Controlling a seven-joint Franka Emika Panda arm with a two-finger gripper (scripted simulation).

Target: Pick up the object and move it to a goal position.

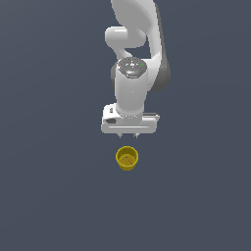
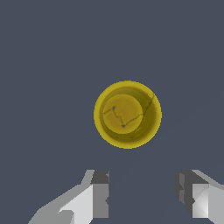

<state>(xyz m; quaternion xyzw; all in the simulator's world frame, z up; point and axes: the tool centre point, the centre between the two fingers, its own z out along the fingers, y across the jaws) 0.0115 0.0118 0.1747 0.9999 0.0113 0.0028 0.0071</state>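
So the cup (image 1: 127, 158) is just sitting upright on the dark grey counter (image 1: 49, 196), mouth facing up, nothing touching it. In the exterior view it's right below the arm (image 1: 135, 59), pretty much centred under the pincer (image 1: 129, 134), maybe a hair toward that view's left. There's a clear gap between the finger tips and the cup rim, so no contact at all.

The pincer is spread apart and holding nothing. You can see that best in the wrist view, where the two fingers (image 2: 99, 192) poke in at the frame edge with a wide strip of bare counter (image 2: 43, 52) between them. That gap looks about as wide as the cup (image 2: 127, 114) itself. The cup sits out ahead of the fingers in that view, not between them, roughly lined up with the gap.

Looking down into the cup from the wrist camera you get the round rim, the darker inner wall and a lighter yellow bottom with some thin crack-like lines across it. It's hollow with nothing inside.

The arm is white with a grey cap on the wrist joint, pointing the pincer straight down at the counter. The fingers look tiny from the exterior view, just two little nubs under the white hand block.
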